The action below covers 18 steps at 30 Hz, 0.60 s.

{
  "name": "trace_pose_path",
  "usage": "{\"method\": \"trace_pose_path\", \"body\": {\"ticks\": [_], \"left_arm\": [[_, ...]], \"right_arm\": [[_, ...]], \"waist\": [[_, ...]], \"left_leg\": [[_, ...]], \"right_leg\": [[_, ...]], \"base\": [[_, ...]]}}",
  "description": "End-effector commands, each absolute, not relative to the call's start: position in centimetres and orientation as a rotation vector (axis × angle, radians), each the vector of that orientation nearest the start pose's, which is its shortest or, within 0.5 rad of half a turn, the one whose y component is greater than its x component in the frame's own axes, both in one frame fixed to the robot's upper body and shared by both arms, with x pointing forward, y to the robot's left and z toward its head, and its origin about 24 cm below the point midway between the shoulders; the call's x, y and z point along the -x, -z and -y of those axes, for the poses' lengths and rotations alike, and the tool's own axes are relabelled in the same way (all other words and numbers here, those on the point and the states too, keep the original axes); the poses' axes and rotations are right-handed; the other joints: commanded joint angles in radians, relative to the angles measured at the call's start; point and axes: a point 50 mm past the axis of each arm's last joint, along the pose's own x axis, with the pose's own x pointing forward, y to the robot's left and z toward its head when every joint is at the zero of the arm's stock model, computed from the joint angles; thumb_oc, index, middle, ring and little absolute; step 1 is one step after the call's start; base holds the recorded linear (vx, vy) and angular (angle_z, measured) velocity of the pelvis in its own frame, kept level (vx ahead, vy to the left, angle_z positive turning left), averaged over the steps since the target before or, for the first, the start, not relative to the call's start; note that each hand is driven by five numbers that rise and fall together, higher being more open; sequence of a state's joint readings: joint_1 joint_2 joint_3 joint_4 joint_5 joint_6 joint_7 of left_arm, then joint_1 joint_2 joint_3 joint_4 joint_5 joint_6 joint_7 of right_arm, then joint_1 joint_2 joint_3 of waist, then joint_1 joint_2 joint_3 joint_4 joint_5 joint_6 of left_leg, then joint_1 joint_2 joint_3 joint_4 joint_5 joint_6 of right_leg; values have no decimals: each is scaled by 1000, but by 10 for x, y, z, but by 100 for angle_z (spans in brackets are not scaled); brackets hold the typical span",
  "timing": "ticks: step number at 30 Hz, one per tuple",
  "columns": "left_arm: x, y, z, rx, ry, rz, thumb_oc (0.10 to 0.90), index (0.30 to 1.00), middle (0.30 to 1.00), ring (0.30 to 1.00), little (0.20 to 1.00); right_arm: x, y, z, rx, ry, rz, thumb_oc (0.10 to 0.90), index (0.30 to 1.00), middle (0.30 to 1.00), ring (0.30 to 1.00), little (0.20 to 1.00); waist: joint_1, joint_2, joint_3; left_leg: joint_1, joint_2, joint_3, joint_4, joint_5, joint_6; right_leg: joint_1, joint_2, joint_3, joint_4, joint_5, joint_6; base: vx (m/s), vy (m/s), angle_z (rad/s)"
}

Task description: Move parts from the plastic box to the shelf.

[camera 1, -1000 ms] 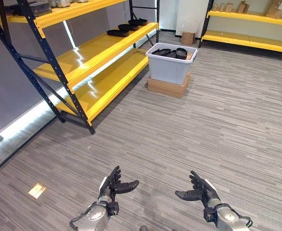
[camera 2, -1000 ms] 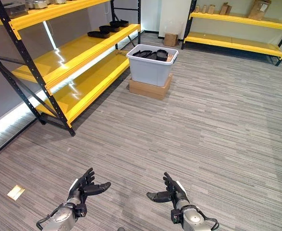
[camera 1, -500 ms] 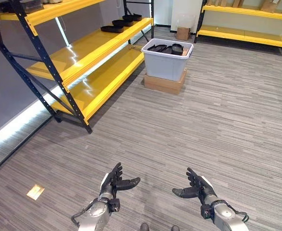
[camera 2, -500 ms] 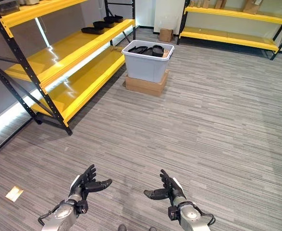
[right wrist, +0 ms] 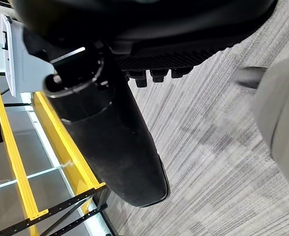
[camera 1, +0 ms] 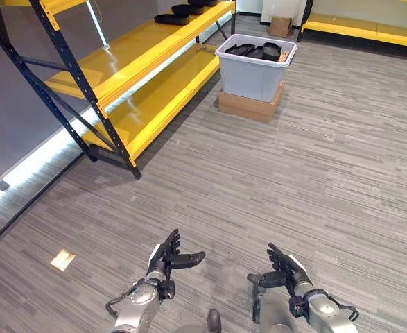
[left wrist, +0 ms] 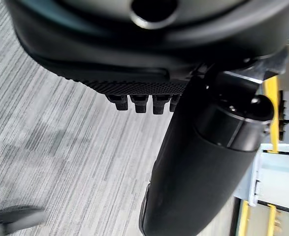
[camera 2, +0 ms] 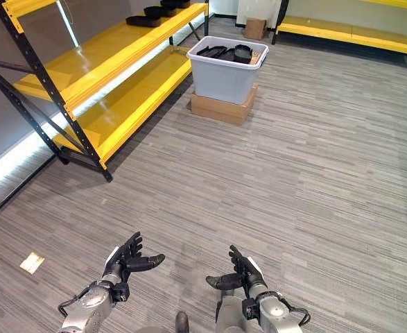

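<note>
My left hand (camera 1: 163, 259) is down low in front of me, over the grey striped carpet floor (camera 1: 314, 173). Its fingers are spread and nearly straight, its thumb sticks out toward my other hand, and it has hold of nothing. My right hand (camera 1: 285, 275) is beside it, a little way apart, and it looks the same: fingers loose and open, thumb pointing in toward my left hand, nothing in it. Both palms face each other. Far ahead of both hands, well away from them, stands the pale grey plastic box (camera 1: 255, 66). It sits on top of a flat brown cardboard box (camera 1: 249, 109) on the floor. Inside the plastic box I can see the black parts (camera 1: 253, 50) lying in a heap near the top. Ahead of my left hand and off to its outer side is the big shelf with dark blue metal posts and yellow boards (camera 1: 130, 66). It runs from near me all the way up to just beside the plastic box. On a yellow board at the far end of it lie some more flat black parts (camera 2: 150, 15). Further away than the plastic box there is a small brown cardboard box (camera 2: 255, 28) on the floor, and a second long yellow shelf (camera 2: 349, 32) ahead of my right hand.
</note>
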<state>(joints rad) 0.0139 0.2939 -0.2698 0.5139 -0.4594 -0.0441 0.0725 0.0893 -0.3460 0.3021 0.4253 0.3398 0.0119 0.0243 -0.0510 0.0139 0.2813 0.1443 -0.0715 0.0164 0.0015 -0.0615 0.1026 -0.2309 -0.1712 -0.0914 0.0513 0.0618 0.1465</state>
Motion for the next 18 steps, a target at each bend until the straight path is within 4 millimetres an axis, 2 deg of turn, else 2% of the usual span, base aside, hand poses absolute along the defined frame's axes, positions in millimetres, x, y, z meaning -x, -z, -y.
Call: {"method": "trace_pose_path", "body": {"ticks": [1, 2, 3, 4, 5, 6, 7, 8, 9, 10, 11, 12, 13, 14, 15, 16, 17, 18], "left_arm": [[-243, 32, -185, 70, 26, -302, 900, 1000, 1000, 1000, 1000], [-240, 37, -182, 88, 28, -321, 900, 1000, 1000, 1000, 1000], [-240, 37, -182, 88, 28, -322, 900, 1000, 1000, 1000, 1000], [-241, 38, -178, 132, 23, -325, 900, 1000, 1000, 1000, 1000], [-241, 38, -178, 133, 23, -325, 900, 1000, 1000, 1000, 1000], [-241, 38, -177, 153, 16, -322, 900, 1000, 1000, 1000, 1000], [-241, 38, -173, 193, 19, -323, 900, 1000, 1000, 1000, 1000], [-241, 37, -171, 192, 28, -323, 900, 1000, 1000, 1000, 1000], [-241, 38, -171, 192, 28, -323, 900, 1000, 1000, 1000, 1000], [-240, 37, -169, 198, 40, -323, 900, 1000, 1000, 1000, 1000], [-240, 37, -169, 198, 40, -324, 900, 1000, 1000, 1000, 1000], [-238, 39, -169, 205, 44, -333, 900, 1000, 1000, 1000, 1000], [-238, 39, -169, 205, 44, -333, 900, 1000, 1000, 1000, 1000], [-237, 39, -168, 211, 45, -336, 900, 1000, 1000, 1000, 1000], [-236, 39, -169, 213, 52, -339, 900, 1000, 1000, 1000, 1000], [-236, 39, -169, 212, 52, -338, 900, 1000, 1000, 1000, 1000], [-235, 38, -169, 212, 55, -338, 900, 1000, 1000, 1000, 1000], [-232, 40, -169, 218, 59, -349, 900, 1000, 1000, 1000, 1000]], "right_arm": [[-221, 35, 183, 16, -172, -357, 900, 1000, 1000, 1000, 1000], [-218, 38, 186, 15, -158, -370, 900, 1000, 1000, 1000, 1000], [-217, 38, 186, 15, -158, -370, 900, 1000, 1000, 1000, 1000], [-218, 38, 189, 18, -146, -373, 900, 1000, 1000, 1000, 1000], [-218, 38, 190, 18, -146, -373, 900, 1000, 1000, 1000, 1000], [-219, 36, 191, 20, -148, -363, 900, 1000, 1000, 1000, 1000], [-219, 34, 195, 31, -143, -359, 900, 1000, 1000, 1000, 1000], [-219, 33, 197, 26, -137, -355, 900, 1000, 1000, 1000, 1000], [-219, 33, 197, 26, -137, -355, 900, 1000, 1000, 1000, 1000], [-218, 33, 201, 24, -128, -356, 900, 1000, 1000, 1000, 1000], [-217, 33, 201, 24, -128, -356, 900, 1000, 1000, 1000, 1000], [-215, 34, 205, 29, -113, -364, 900, 1000, 1000, 1000, 1000], [-215, 34, 205, 29, -112, -364, 900, 1000, 1000, 1000, 1000], [-214, 35, 207, 31, -107, -368, 900, 1000, 1000, 1000, 1000], [-214, 33, 212, 45, -94, -362, 900, 1000, 1000, 1000, 1000], [-214, 33, 212, 45, -94, -362, 900, 1000, 1000, 1000, 1000], [-215, 33, 213, 53, -90, -361, 900, 1000, 1000, 1000, 1000], [-216, 32, 216, 69, -79, -363, 900, 1000, 1000, 1000, 1000]], "waist": [[-8, -2, -58], [-19, -4, -86], [-19, -3, -87], [-31, 9, -98], [-32, 10, -99], [-32, 18, -104], [-34, 33, -115], [-38, 34, -117], [-38, 35, -117], [-37, 33, -121], [-38, 34, -121], [-30, 23, -119], [-31, 23, -119], [-21, 11, -112], [5, -23, -80], [4, -21, -79], [14, -31, -66], [39, -49, -47]], "left_leg": [[205, 70, -12, -24, -160, -118], [229, 98, -23, -6, -170, -135], [229, 99, -22, -6, -171, -135], [231, 132, -32, 16, -147, -149], [230, 134, -32, 16, -147, -149], [223, 147, -31, 36, -119, -160], [207, 176, -36, 83, -34, -187], [192, 186, -40, 106, 1, -195], [192, 187, -40, 106, 1, -195], [171, 204, -43, 165, 65, -211], [170, 204, -43, 165, 65, -211], [107, 210, -46, 323, 169, -225], [104, 210, -47, 328, 167, -225], [51, 202, -54, 453, 216, -233], [-54, 184, -57, 649, 276, -232], [-58, 186, -59, 656, 272, -232], [-75, 195, -36, 697, 258, -208], [-159, 176, 1, 697, 189, -187]], "right_leg": [[-7, 33, -15, 4, 181, 15], [8, 58, 1, 8, 164, -3], [8, 60, 0, 9, 163, -3], [2, 97, 8, 42, 143, -22], [1, 98, 7, 43, 142, -22], [-1, 105, -9, 52, 130, -30], [7, 124, -41, 65, 100, -54], [17, 136, -39, 62, 87, -66], [17, 137, -40, 62, 86, -67], [41, 160, -40, 49, 60, -85], [41, 160, -41, 49, 60, -85], [96, 184, -31, 20, 33, -119], [96, 184, -32, 19, 33, -119], [129, 190, -25, 4, 21, -135], [183, 180, -14, -15, 10, -160], [183, 182, -16, -14, 10, -160], [205, 183, -10, -19, 3, -171], [242, 173, 0, -34, -8, -169]], "base": [[400, -184, 28], [274, -126, 25], [476, -238, 37], [212, -114, 41], [313, -167, 49], [319, -165, 42], [389, -218, 22], [285, -166, 4], [261, -172, -6], [189, -119, -3], [383, -245, -7], [194, -128, -10], [270, -201, -10], [193, -221, -20], [190, -218, -13], [193, -204, -18], [210, -118, -29], [261, -130, -36]]}}
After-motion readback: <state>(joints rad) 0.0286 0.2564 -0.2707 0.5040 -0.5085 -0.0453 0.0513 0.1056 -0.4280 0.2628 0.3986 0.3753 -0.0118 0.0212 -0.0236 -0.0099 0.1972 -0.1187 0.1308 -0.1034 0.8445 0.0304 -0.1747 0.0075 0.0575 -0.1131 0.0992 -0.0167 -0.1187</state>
